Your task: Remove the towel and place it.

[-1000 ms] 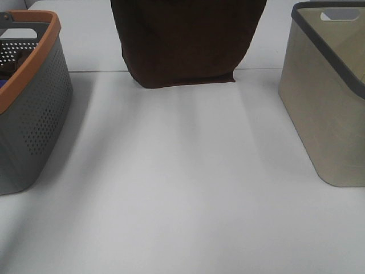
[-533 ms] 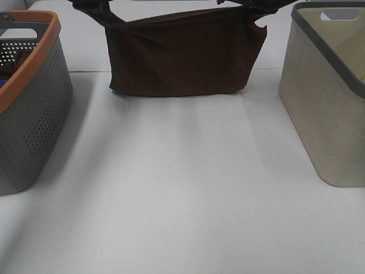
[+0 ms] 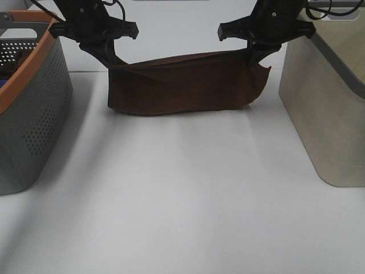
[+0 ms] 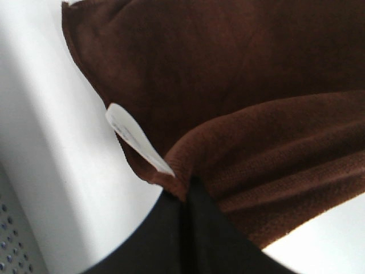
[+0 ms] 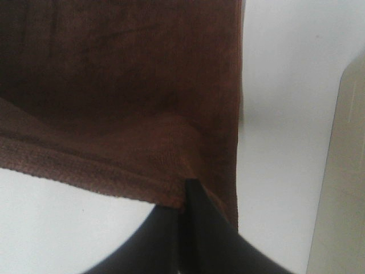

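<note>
The left gripper [image 3: 116, 61] and right gripper [image 3: 251, 57] each pinch an upper corner of the towel [image 3: 182, 90]. It sags below and between their fingers, long axis running from one to the other, neither arm nearer. Its hem seems to brush the table [image 3: 182, 188].

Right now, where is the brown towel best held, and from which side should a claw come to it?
At its two top corners, from above, one claw on each. The towel hangs as a wide sheet between the left claw and right claw, both shut on those corners; a mid-edge grip would probably let it fold and bunch.
</note>
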Controlling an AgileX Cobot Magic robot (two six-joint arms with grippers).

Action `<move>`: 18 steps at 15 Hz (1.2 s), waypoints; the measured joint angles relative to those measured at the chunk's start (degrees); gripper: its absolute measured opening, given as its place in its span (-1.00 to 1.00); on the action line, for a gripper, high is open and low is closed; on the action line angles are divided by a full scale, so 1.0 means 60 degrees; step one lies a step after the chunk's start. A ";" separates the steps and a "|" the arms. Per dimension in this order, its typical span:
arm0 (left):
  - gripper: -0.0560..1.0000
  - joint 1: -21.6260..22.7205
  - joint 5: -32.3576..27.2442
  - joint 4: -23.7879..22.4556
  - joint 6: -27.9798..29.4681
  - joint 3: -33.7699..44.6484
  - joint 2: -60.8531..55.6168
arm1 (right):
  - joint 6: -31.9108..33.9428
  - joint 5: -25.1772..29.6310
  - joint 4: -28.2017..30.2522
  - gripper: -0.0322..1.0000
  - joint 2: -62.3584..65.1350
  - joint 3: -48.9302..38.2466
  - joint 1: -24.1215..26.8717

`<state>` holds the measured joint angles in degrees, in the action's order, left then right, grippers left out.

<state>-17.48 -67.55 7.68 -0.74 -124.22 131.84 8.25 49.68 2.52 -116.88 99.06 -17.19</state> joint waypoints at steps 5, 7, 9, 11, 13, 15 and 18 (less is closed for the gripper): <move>-0.89 -0.0181 0.0010 0.0286 0.0000 0.1337 -0.0019 | -0.0286 0.0850 -0.0315 -0.94 0.0000 -0.0401 0.0000; -0.89 -0.0344 0.0010 0.0296 0.0000 0.2005 -0.0143 | -0.0458 0.1537 -0.0563 -0.94 0.0000 -0.0401 0.0000; -0.89 -0.0439 0.0010 0.0286 0.0000 0.2569 -0.0315 | -0.0544 0.1996 -0.0850 -0.94 0.0000 -0.0401 0.0000; -0.89 -0.0468 0.0019 0.0325 0.0000 0.3123 -0.0458 | -0.0659 0.2464 -0.1146 -0.94 0.0000 -0.0401 0.0000; -0.89 -0.0477 0.0057 0.0458 0.0000 0.3772 -0.0630 | -0.0678 0.2865 -0.1404 -0.94 0.0000 -0.0525 0.0000; -0.89 -0.0487 0.0067 0.0554 0.0000 0.4211 -0.0783 | -0.0678 0.2970 -0.1566 -0.94 0.0000 -0.1031 0.0000; -0.89 -0.0497 0.0067 0.0630 0.0000 0.4335 -0.0793 | -0.0707 0.2741 -0.1633 -0.94 0.0000 -0.1872 0.0000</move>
<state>-20.45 -67.15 11.46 -0.74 -98.20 127.08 4.01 66.12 -7.28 -116.88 87.83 -17.19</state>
